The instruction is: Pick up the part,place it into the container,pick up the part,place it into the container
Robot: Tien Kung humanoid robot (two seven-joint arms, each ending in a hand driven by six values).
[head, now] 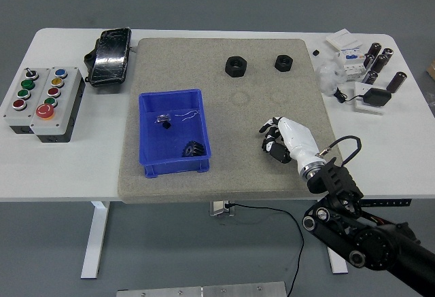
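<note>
Two black nuts [235, 66] lay at the mat's far edge, well apart from the blue container [174, 132], which already held a gear-like part [193, 150]. The right robot hand [274, 141] hung curled over the mat, around a small black part. Reaching that far risked a mis-closed grasp or nudging a nut away.

Right robot hand [277, 141] curled above grey mat [224, 93].

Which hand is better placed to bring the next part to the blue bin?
The right hand. It is over the mat, fingers curled, seemingly around a small dark part, right of the blue bin. The left hand is not in view.
</note>
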